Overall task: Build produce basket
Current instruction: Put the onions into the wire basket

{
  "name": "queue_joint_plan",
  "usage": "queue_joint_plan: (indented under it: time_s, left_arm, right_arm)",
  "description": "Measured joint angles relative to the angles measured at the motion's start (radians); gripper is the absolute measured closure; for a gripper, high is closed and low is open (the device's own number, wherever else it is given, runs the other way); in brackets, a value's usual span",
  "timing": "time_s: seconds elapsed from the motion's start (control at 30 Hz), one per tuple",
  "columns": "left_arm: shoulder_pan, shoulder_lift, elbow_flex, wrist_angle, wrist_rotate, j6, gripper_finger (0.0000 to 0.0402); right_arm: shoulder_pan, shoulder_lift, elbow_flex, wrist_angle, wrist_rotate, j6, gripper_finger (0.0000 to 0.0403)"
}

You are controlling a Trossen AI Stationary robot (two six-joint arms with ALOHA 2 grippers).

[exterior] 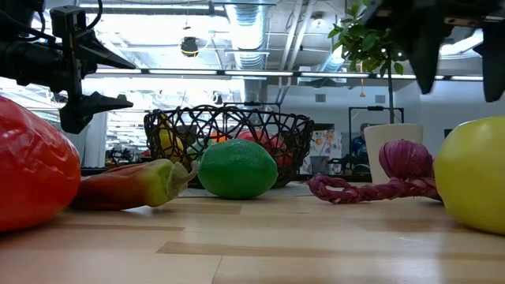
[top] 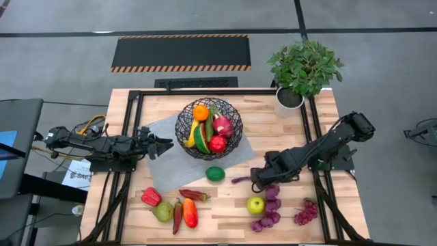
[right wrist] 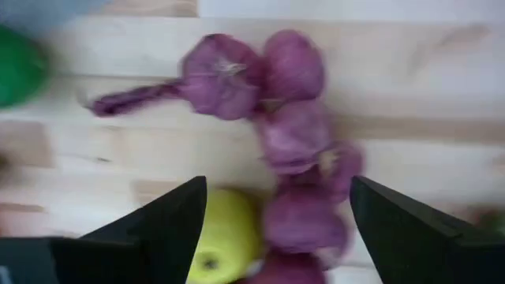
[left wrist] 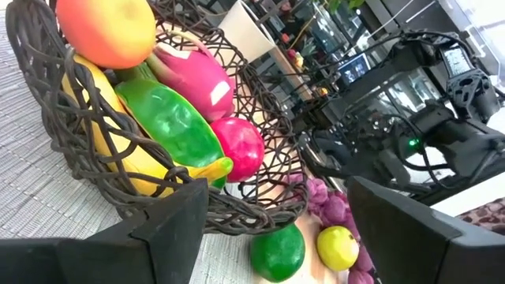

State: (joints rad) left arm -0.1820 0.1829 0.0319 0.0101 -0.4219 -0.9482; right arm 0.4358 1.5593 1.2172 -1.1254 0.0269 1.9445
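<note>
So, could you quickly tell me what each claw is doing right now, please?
Left claw: open, empty, beside the basket.
Right claw: open, empty, above the string of purple bulbs.

On your tabletop [top: 300, 212] the basket [top: 209, 128] sits on a mat [top: 164, 164] behind centre, with an orange [top: 201, 112], banana [top: 190, 137], watermelon slice [top: 202, 139], dragon fruit [top: 222, 125] and apple [top: 218, 143] inside. The lime [top: 216, 173] lies just in front of it. The peppers [top: 184, 205] and pear [top: 162, 212] lie front-left. The garlic braid [top: 270, 201], with another apple [top: 255, 204] beside it, and the grapes [top: 305, 212] lie front-right. The plant [top: 304, 68] stands at the back-right corner.
</note>
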Motion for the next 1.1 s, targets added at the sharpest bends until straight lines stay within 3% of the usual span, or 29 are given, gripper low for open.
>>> queue_joint_plan:
  time_s: [0.1, 0.27, 0.57, 0.73, 0.9, 1.1]
  left_arm:
    - [0.000, 0.000, 0.000, 0.000, -0.001, 0.000, 0.0113]
    - [0.000, 0.000, 0.000, 0.000, -0.003, -0.006, 0.0113]
    - [0.000, 0.000, 0.000, 0.001, -0.049, -0.074, 0.0113]
    - [0.000, 0.000, 0.000, 0.002, -0.084, -0.077, 0.0113]
    - [0.000, 0.000, 0.000, 0.003, -0.115, -0.116, 0.0113]
    - [0.000, 0.000, 0.000, 0.003, -0.113, -0.159, 0.0113]
  right_arm:
    - [-0.009, 0.000, -0.042, -0.001, 0.000, -0.125, 0.0073]
    - [-0.013, 0.000, -0.154, 0.139, -0.002, -0.250, 0.0078]
    - [-0.035, 0.001, -0.388, 0.446, -0.038, -0.335, 0.0087]
    - [-0.057, -0.001, -0.437, 0.491, -0.055, -0.383, 0.0142]
    - [-0.082, -0.003, -0.448, 0.487, -0.058, -0.474, 0.0237]
    - [-0.117, -0.013, -0.440, 0.459, -0.056, -0.620, 0.0239]
